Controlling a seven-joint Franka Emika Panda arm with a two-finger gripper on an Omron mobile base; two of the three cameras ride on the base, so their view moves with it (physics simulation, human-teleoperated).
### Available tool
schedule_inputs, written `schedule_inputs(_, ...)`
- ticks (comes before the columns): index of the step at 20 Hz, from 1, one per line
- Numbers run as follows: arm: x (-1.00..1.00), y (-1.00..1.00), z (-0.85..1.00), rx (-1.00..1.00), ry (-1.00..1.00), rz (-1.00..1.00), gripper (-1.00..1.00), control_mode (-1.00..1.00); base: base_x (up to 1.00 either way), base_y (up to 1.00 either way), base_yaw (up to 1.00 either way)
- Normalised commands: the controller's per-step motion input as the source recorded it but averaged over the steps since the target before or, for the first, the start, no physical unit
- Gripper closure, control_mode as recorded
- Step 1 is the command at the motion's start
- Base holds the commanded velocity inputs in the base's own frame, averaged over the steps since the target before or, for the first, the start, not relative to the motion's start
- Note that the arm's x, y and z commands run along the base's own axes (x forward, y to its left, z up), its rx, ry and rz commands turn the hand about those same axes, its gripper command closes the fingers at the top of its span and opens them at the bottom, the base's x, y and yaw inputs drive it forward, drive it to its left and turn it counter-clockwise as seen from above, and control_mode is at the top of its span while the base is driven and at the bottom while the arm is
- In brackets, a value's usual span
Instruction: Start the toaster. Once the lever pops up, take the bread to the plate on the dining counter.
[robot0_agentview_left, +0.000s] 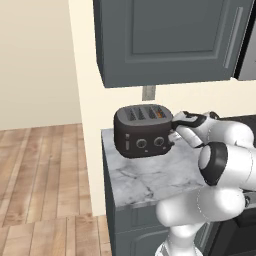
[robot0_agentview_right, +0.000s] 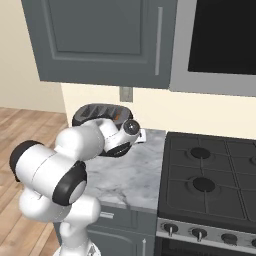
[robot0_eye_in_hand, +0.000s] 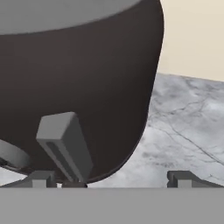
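Observation:
The dark grey toaster (robot0_agentview_left: 142, 131) stands at the back of a small marble counter (robot0_agentview_left: 150, 177), its two knobs facing forward. A brown edge of bread (robot0_agentview_left: 159, 114) shows in its rightmost slot. My gripper (robot0_agentview_left: 173, 129) sits against the toaster's right end, open. In the hand view the toaster (robot0_eye_in_hand: 78, 78) looms close, and its grey lever (robot0_eye_in_hand: 65, 146) juts out just above my left fingertip (robot0_eye_in_hand: 39, 178), with the other fingertip far to the right over bare marble. From the right base view the toaster (robot0_agentview_right: 97, 112) is partly hidden by my arm. The plate and the dining counter are out of view.
A dark grey wall cabinet (robot0_agentview_left: 170, 40) hangs low over the toaster, with a wall outlet (robot0_agentview_left: 148, 93) behind it. A black stove (robot0_agentview_right: 210, 170) adjoins the counter on the right, under a microwave (robot0_agentview_right: 225, 35). Wooden floor (robot0_agentview_left: 40, 170) lies to the left.

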Motion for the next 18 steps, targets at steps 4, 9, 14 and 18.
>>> schedule_inputs(4,0.0,0.05,0.29,0.0,-0.09,0.0,-1.0,-1.0,0.0,0.0,0.0)
schedule_inputs(9,-0.01,0.0,0.19,0.0,-0.04,0.0,-1.0,-1.0,0.0,0.0,0.0)
schedule_inputs(14,-0.01,0.0,0.09,0.0,-0.03,-0.04,-1.0,-1.0,0.0,0.0,0.0)
schedule_inputs(18,0.0,0.0,0.19,0.0,-0.02,-0.06,-1.0,-1.0,0.0,0.0,0.0)
